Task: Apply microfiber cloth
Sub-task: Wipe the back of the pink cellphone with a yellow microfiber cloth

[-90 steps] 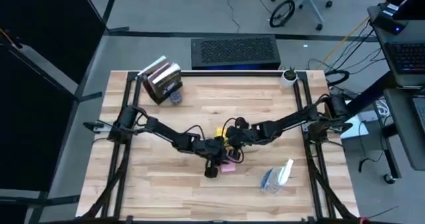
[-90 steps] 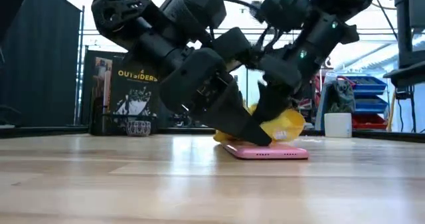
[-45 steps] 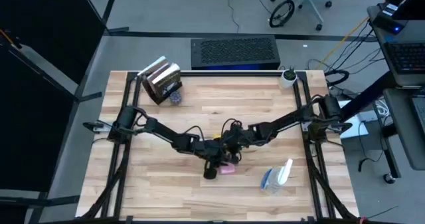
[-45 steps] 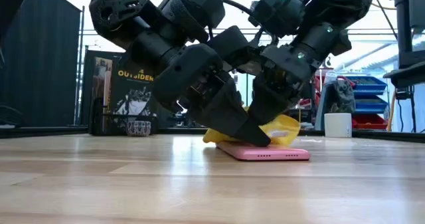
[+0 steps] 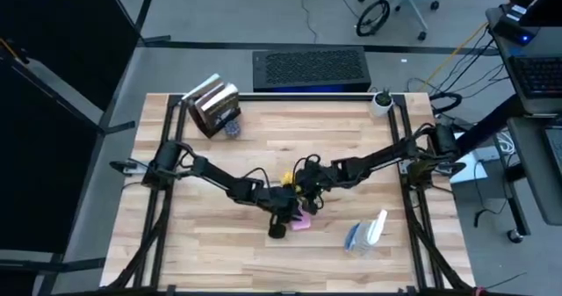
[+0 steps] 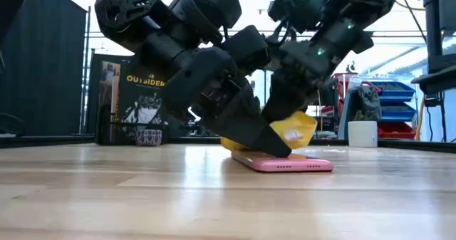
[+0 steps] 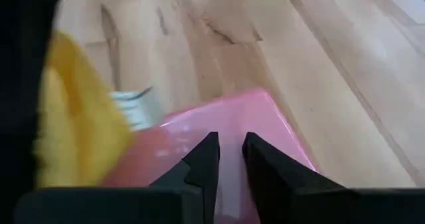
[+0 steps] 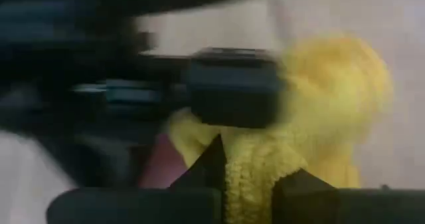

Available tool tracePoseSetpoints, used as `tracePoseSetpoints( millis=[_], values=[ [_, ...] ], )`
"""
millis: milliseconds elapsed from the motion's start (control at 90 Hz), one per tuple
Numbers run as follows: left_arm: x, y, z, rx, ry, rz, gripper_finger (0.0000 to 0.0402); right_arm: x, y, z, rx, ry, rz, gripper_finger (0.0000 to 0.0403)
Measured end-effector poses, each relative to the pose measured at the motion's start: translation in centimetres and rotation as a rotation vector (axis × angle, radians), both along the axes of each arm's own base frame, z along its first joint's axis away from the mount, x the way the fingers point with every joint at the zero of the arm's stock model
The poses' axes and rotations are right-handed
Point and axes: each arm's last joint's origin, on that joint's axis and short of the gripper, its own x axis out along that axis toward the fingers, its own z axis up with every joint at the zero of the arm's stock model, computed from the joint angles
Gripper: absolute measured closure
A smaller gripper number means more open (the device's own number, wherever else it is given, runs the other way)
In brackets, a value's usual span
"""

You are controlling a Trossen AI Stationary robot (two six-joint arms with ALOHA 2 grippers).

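At worktop centre, right claw (image 6: 288,129) grips microfiber cloth (image 6: 293,132) directly over pink phone (image 6: 285,162); left claw (image 7: 229,159), nearly closed w/ nothing between, pins phone's near end.

Only one text can be read. The word "OUTSIDERS" is seen in yellow capital letters on a dark book cover (image 6: 146,101) standing upright at the far edge of the table (image 6: 142,197) in the low view, partly hidden behind an arm. Smaller print on that cover cannot be made out. No other labels, brands or numbers can be read.
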Motion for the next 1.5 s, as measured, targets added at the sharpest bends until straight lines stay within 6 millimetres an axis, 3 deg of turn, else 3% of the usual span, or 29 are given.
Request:
tracePoseSetpoints(
  millis=[267, 533, 700, 856, 1033, 1256, 1500],
  values=[
    [-0.1, 0.0, -0.1, -0.009, 0.009, -0.002, 0.0339, 1.1, -0.3, -2.1, 0.043, -0.022, 0.026, 0.0385],
    [0.1, 0.4, 0.0, 0.011, 0.001, 0.022, 0.0339, 0.5, -3.1, -2.5, -0.088, 0.084, -0.256, 0.0385],
    [0.1, 0.5, 0.0, 0.014, -0.003, 0.023, 0.0339, -1.2, -3.5, -0.5, -0.153, 0.149, -0.301, 0.0385],
    [0.1, 0.5, 0.0, 0.020, -0.005, 0.018, 0.0339, -3.3, -3.7, 2.7, -0.170, 0.182, -0.334, 0.0385],
    [0.1, 0.5, 0.0, 0.028, -0.008, 0.012, 0.0339, -4.5, -3.5, 3.9, -0.167, 0.219, -0.325, 0.0380],
    [-0.5, 0.8, 2.2, 0.053, 0.005, 0.041, 0.0339, -4.7, -3.2, 3.9, -0.113, 0.229, -0.374, 0.0359],
    [-2.6, 1.6, 7.7, 0.154, 0.031, 0.155, 0.0339, -5.6, -4.2, 3.9, -0.039, 0.393, -0.348, 0.0298]
  ],
)
